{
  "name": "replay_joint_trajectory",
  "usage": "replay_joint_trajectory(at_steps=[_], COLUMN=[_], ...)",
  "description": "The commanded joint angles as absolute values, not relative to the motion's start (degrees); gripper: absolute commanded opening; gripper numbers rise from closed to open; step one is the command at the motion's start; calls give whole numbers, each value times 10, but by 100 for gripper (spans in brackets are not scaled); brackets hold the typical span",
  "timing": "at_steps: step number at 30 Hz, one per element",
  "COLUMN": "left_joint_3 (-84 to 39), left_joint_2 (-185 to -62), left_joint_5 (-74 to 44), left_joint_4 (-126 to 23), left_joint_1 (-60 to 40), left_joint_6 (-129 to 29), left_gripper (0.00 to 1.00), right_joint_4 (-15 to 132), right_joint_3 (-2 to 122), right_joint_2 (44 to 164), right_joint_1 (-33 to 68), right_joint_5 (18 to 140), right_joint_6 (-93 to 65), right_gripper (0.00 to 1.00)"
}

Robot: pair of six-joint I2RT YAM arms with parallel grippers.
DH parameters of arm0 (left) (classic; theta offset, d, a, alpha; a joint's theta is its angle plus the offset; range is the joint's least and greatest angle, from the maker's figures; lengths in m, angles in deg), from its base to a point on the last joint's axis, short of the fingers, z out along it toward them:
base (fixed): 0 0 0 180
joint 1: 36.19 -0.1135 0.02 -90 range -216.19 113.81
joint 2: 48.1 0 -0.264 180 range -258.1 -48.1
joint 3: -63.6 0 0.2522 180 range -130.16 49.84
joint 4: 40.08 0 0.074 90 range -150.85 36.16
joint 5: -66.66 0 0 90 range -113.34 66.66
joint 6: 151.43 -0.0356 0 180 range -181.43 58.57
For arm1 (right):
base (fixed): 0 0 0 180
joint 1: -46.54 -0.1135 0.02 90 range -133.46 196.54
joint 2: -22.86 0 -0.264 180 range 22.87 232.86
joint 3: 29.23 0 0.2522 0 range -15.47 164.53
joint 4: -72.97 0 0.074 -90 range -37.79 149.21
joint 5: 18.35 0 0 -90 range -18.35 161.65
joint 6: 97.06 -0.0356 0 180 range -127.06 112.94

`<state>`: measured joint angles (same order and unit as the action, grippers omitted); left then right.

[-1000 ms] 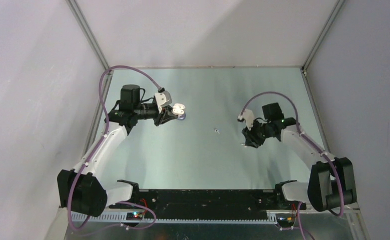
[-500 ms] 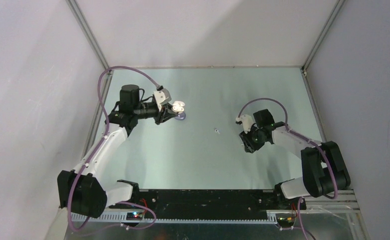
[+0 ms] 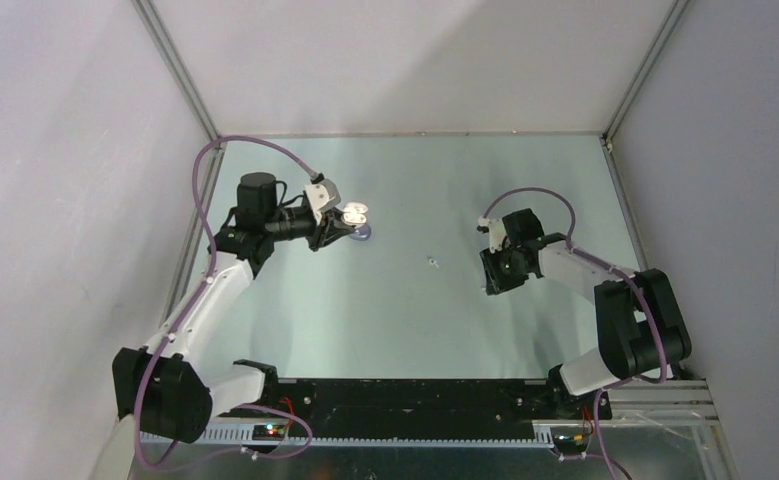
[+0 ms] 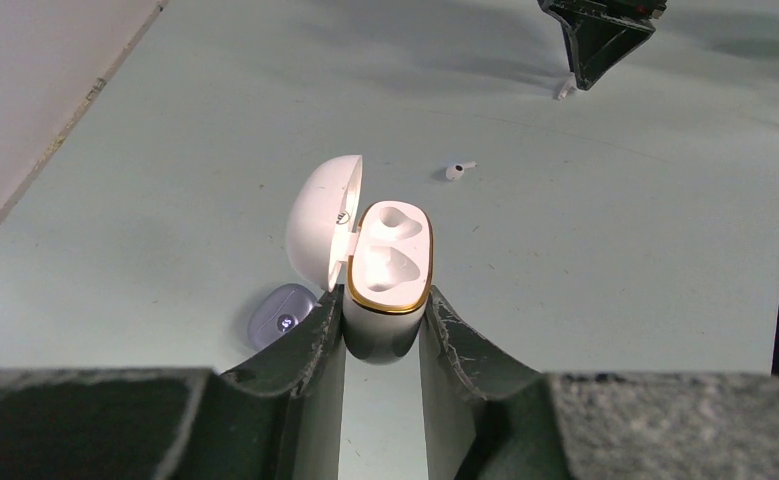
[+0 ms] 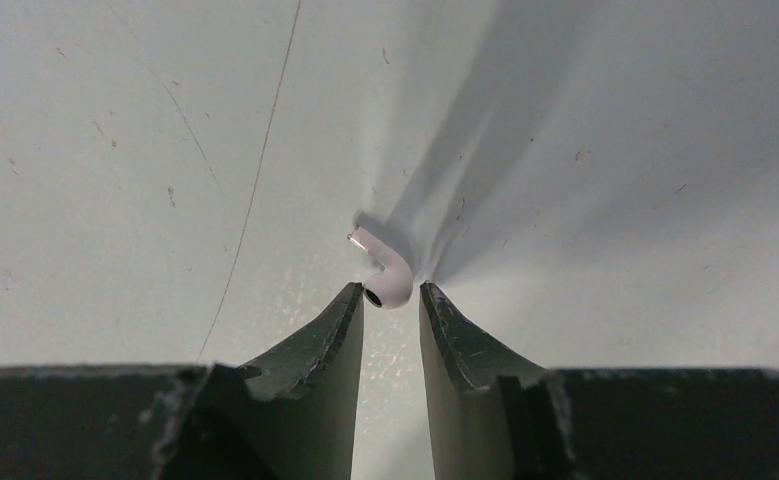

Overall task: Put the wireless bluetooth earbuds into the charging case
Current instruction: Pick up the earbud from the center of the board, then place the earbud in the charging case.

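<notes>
My left gripper is shut on the lower body of a white charging case with a gold rim. It holds the case above the table with the lid swung open to the left, and both wells show empty. One white earbud lies loose on the table mid-way between the arms. My right gripper points down at the table, jaws narrow. A second white earbud lies between its fingertips, touching the left one, with a sliver of gap at the right.
A pale purple case, closed and with a small lit dot, rests on the table below the held case. Metal frame rails and grey walls bound the table at the back and sides.
The right arm has folded in and its wrist has turned over the same spot, while its jaws have narrowed round the earbud. The left arm and the case have stayed still.
</notes>
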<state>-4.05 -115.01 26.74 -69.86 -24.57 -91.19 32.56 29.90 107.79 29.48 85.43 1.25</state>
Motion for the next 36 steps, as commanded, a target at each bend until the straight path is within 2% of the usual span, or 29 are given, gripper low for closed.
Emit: replay_joint_trajectory(at_steps=[1, 5, 11, 14, 19, 25, 28, 32, 36], left_joint_3=[-33, -29, -23, -22, -27, -72, -70, -35, -27], left_joint_2=[-1130, -1126, -1125, -1128, -1145, -1190, -1202, -1203, -1206], left_joint_5=[266, 263, 263, 265, 251, 227, 227, 196, 175], left_joint_4=[-674, -672, -663, -659, -648, -652, -615, -427, -345], left_joint_1=[-244, -244, -244, -244, -239, -211, -194, -170, -145], left_joint_6=[-902, -900, -894, -896, -909, -884, -844, -726, -662], left_gripper=[0, 0, 0, 0, 0, 0, 0, 0, 0], right_joint_4=[338, 340, 345, 331, 283, 334, 345, 326, 335], right_joint_3=[318, 318, 330, 361, 409, 421, 460, 542, 592], right_joint_2=[1095, 1101, 1098, 1092, 1053, 960, 940, 947, 957], right_joint_1=[292, 292, 288, 284, 237, 159, 113, 62, 10], right_joint_5=[840, 835, 824, 830, 786, 690, 662, 651, 620], right_joint_6=[-7, 2, 54, 134, 332, 520, 541, 520, 554], right_gripper=[30, 26, 10, 0, 0, 0, 0, 0, 0])
